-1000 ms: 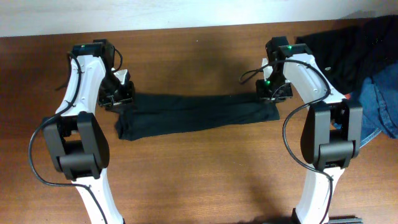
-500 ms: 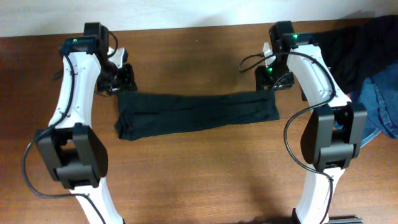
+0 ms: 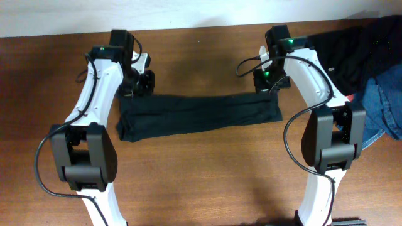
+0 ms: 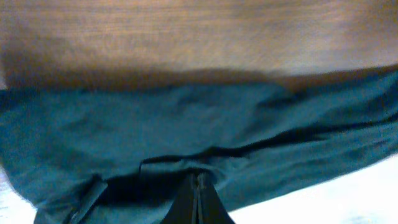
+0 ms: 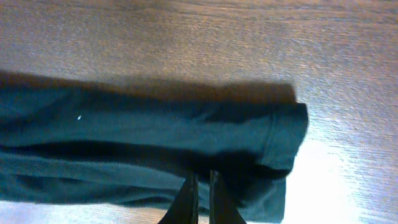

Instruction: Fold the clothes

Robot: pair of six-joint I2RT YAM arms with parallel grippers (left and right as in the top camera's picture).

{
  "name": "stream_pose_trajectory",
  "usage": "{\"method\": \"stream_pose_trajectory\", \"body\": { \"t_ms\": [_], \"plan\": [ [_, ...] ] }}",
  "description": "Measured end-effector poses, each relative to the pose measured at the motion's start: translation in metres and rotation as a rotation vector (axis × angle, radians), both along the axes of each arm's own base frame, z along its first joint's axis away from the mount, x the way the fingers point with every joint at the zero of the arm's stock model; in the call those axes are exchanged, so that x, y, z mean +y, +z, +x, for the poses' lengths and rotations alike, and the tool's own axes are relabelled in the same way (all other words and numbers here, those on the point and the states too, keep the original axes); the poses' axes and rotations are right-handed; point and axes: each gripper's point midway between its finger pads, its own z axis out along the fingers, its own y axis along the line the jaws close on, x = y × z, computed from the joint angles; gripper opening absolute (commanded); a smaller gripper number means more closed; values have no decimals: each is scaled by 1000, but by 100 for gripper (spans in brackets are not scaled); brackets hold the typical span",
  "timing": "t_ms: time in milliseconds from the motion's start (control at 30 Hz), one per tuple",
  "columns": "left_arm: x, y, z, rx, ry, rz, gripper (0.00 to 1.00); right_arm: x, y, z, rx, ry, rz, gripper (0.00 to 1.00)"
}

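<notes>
**Two closed grippers, one folded T-shirt (image 3: 198, 116)**

Starts nearest the arm bases with bare wooden table (image 3: 207, 182). Finds the T-shirt just beyond, folded into a long dark band, lying flat and running left to right, wider at the left end than at the right.

Puts the left gripper (image 3: 139, 83) at the band's far left corner and the right gripper (image 3: 267, 80) at its far right corner, both along the far edge of the cloth.

Shows, from the left wrist, fingertips (image 4: 186, 205) pressed together with no gap, hanging over wrinkled dark fabric. Cannot tell of any cloth pinched between them.

Shows, from the right wrist, fingers (image 5: 186, 199) closed to a thin slit, set over the shirt's folded end, close to a stitched hem. Cannot settle a hold on the fabric there either.

Ends farthest back at the right, well apart from the band, with a heap of other garments: black cloth (image 3: 352, 44) and blue denim (image 3: 384, 103) beside it.
</notes>
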Motion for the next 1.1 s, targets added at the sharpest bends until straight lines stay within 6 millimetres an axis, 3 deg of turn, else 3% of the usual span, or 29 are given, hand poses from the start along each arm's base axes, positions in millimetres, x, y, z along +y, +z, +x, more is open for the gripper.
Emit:
{"method": "stream_pose_trajectory", "body": {
  "t_ms": [167, 267, 467, 900, 1100],
  "plan": [
    [3, -36, -9, 36, 3, 11, 1, 1, -18, -2, 1, 1, 3, 4],
    [4, -46, -14, 50, 3, 13, 0, 0, -32, -10, 23, 0, 2, 4],
    [4, -47, -17, 61, 3, 14, 1, -2, -43, -30, 93, 1, -5, 4],
    [4, -47, -18, 65, 3, 14, 1, -5, -41, -72, 266, 0, -20, 4],
    [6, -48, -18, 64, 5, 25, 0, -6, -40, -80, 298, -4, -22, 4]
  ]
}}
